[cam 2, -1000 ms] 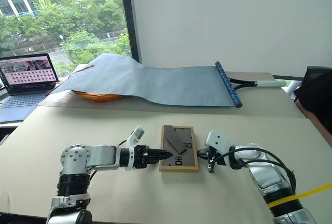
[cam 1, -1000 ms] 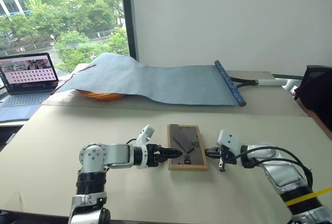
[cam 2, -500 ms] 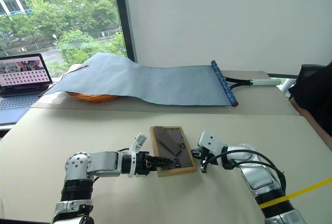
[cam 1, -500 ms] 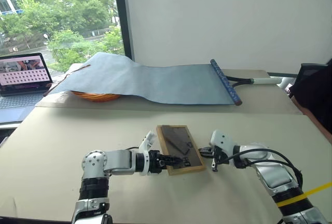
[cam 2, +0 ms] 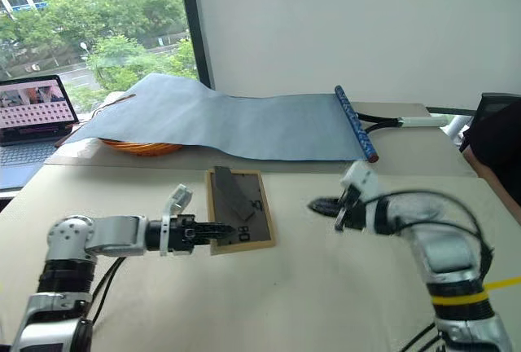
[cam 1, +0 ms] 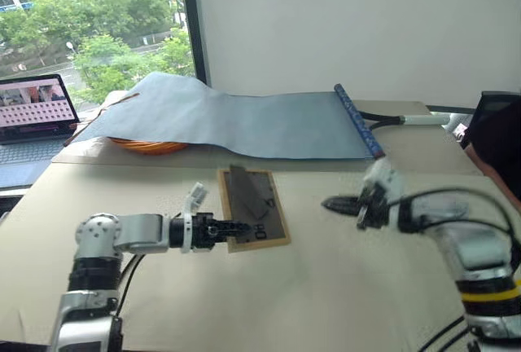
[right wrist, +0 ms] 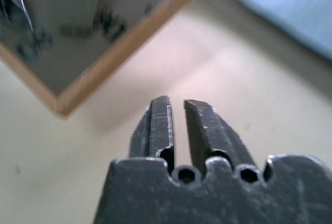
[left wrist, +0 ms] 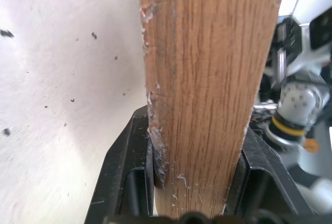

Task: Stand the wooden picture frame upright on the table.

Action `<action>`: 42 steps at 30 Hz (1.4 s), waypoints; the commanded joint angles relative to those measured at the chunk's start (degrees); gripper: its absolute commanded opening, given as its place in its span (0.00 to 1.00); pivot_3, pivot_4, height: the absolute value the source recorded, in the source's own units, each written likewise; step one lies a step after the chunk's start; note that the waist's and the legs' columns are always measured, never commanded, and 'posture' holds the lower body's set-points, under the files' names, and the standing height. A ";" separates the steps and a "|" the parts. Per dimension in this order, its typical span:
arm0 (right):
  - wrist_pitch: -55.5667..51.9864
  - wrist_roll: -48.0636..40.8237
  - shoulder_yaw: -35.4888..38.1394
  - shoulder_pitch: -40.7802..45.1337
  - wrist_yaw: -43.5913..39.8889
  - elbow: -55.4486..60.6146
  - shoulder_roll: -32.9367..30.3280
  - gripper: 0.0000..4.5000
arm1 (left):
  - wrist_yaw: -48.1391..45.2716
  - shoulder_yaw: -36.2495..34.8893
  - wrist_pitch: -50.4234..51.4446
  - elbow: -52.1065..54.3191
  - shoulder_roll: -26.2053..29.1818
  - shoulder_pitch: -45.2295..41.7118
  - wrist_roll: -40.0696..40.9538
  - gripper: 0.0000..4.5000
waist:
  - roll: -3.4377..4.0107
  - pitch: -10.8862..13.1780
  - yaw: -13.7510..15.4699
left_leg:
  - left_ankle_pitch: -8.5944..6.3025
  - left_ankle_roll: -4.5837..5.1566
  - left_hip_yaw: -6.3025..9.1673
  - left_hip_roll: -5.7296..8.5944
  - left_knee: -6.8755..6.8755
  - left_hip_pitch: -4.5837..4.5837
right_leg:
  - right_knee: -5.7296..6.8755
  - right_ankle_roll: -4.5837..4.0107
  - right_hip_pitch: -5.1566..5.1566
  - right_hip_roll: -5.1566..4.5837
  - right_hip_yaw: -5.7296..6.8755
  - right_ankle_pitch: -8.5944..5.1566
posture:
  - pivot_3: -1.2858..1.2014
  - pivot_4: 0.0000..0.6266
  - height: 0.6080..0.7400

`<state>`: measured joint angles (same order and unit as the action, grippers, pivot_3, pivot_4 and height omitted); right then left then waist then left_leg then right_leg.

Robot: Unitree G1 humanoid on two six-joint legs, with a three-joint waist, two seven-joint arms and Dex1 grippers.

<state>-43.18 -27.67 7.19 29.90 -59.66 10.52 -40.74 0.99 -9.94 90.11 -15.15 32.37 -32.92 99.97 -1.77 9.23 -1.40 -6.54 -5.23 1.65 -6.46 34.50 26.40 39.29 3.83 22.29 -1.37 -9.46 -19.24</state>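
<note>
The wooden picture frame [cam 1: 254, 199] is at the middle of the pale table [cam 1: 326, 295], dark grey back up, with its stand flap sticking out. My left gripper [cam 1: 234, 226] reaches in level from the left and is shut on the frame's near left edge. In the left wrist view the wood edge [left wrist: 207, 79] sits clamped between the black fingers [left wrist: 127, 177]. My right gripper [cam 1: 328, 203] hovers above the table to the right of the frame, apart from it. Its fingers [right wrist: 155, 125] stand a narrow gap apart with nothing between them; a frame corner [right wrist: 67, 32] lies beyond them.
A long blue-grey sheet [cam 1: 244, 120] with a dark rolled end [cam 1: 358, 120] covers an orange basket [cam 1: 151, 146] at the back. A laptop [cam 1: 32, 107] stands at the far left, a racket handle [cam 1: 407, 120] at the back right, and a dark object [cam 1: 498, 132] at the right edge.
The left gripper closed on the frame's edge and carried it left and up. The right gripper left the frame's right side, rose, and parted its fingers slightly. The camera also shifted.
</note>
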 commanded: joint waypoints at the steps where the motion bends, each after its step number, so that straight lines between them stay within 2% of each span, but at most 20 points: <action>1: -9.97 -10.50 0.11 5.69 -0.20 3.09 2.26 0.49 | -12.44 3.92 2.39 0.87 2.75 -3.27 -4.02 0.26 | -0.02 0.07 0.30 | 0.01 -0.02 0.02 0.00 -0.13 0.00 | -0.03 -0.04 0.06 0.00 0.03 -0.01 | 0.52 0.24 0.58; 8: -9.29 -8.22 -10.91 7.68 1.55 1.31 8.07 0.99 | -27.52 11.07 2.39 1.48 3.63 -8.85 -13.96 0.26 | 0.02 0.21 0.74 | 0.09 -0.14 0.04 0.00 -0.54 0.04 | -0.20 -0.12 0.16 -0.03 0.14 -0.04 | 0.52 0.24 0.58; 14: -5.75 -7.51 -15.23 5.89 -0.99 2.45 9.27 0.99 | -35.95 13.62 2.39 1.35 2.57 -11.18 -21.02 0.26 | 0.14 0.30 0.72 | 0.12 -0.15 0.17 0.00 -0.58 0.41 | -0.20 -0.16 0.40 -0.04 0.35 -0.03 | 0.52 0.24 0.58; 19: -1.97 -12.70 -10.42 4.27 -3.81 7.74 9.33 0.99 | -41.76 14.39 2.39 -0.55 3.06 -11.37 -25.34 0.26 | 0.17 0.32 0.73 | 0.16 -0.18 0.39 0.00 -0.55 0.61 | -0.19 -0.18 0.44 -0.04 0.61 -0.02 | 0.52 0.24 0.58; 24: -0.90 -15.71 -5.98 1.69 -5.53 11.63 5.51 0.99 | -47.43 14.88 2.39 -1.43 4.47 -11.42 -28.22 0.26 | 0.18 0.33 0.78 | 0.20 -0.20 0.55 0.00 -0.51 0.65 | -0.19 -0.19 0.36 -0.05 0.80 -0.02 | 0.52 0.24 0.58; 27: 2.51 -11.90 -6.05 0.73 -4.87 11.13 3.27 0.99 | -50.31 14.83 2.39 -2.24 4.57 -12.04 -29.29 0.26 | 0.18 0.33 0.73 | 0.25 -0.19 0.61 0.00 -0.50 0.63 | -0.14 -0.21 0.35 -0.04 0.84 -0.01 | 0.52 0.24 0.58; 33: 26.44 7.00 -4.68 -1.12 0.04 -1.10 -1.96 0.99 | -57.72 15.53 2.39 -5.04 7.24 -13.98 -28.37 0.26 | 0.18 0.34 0.69 | 0.29 -0.17 0.66 0.00 -0.45 0.64 | -0.11 -0.22 0.35 -0.04 0.89 -0.01 | 0.52 0.24 0.58; 36: 47.89 18.29 -5.09 -2.29 3.61 -8.38 -3.56 0.99 | -61.18 16.57 2.39 -7.15 8.31 -14.75 -29.34 0.26 | 0.27 0.39 0.69 | 0.30 -0.17 0.66 0.01 -0.41 0.64 | -0.10 -0.21 0.34 -0.05 0.90 -0.01 | 0.52 0.24 0.58; 38: 65.38 28.52 -6.39 -2.73 10.20 -12.31 -4.18 0.99 | -62.89 17.51 2.39 -8.23 8.55 -15.34 -29.93 0.26 | 0.29 0.40 0.68 | 0.30 -0.17 0.66 0.01 -0.42 0.64 | -0.10 -0.21 0.35 -0.04 0.90 -0.01 | 0.52 0.24 0.58; 42: 87.95 45.99 -8.73 -1.94 24.11 -17.10 -2.92 0.99 | -65.24 19.06 2.39 -8.99 8.00 -16.29 -31.83 0.26 | 0.37 0.45 0.56 | 0.31 -0.19 0.66 0.01 -0.44 0.64 | -0.08 -0.22 0.35 -0.04 0.91 -0.02 | 0.52 0.24 0.58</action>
<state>33.35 9.61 -1.05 27.03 -43.23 -5.93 -44.20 -61.68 9.39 92.36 -24.61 40.48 -47.38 68.06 -1.41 9.68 -0.84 -6.21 -5.45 2.31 -6.45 34.06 27.04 39.27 3.61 22.66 -1.41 -8.54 -19.26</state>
